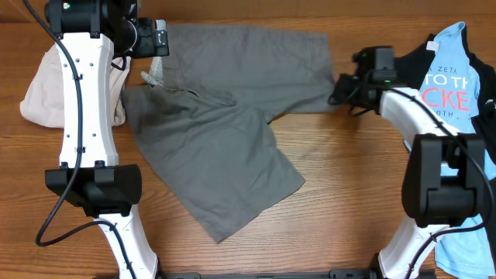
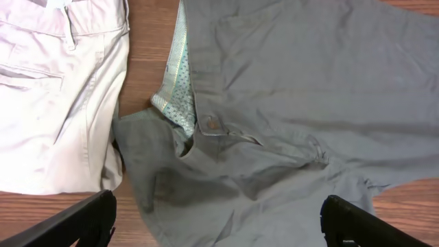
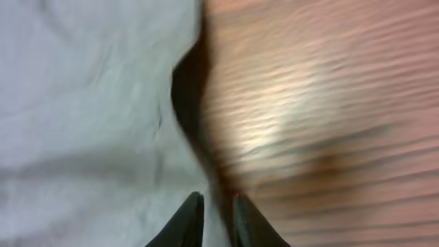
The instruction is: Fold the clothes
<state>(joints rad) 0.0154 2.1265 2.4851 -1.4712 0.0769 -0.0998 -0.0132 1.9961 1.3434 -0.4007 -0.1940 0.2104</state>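
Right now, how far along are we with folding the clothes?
Only the beige shorts look folded yet: the grey shorts lie spread open, one leg splayed diagonally. In hand: the left tool hovers open over the waistband, and the right tool sits nearly closed at the other leg's hem; a grip is unclear. Still to do: fold these, then the blue T-shirt and black garment heaped at the edges.
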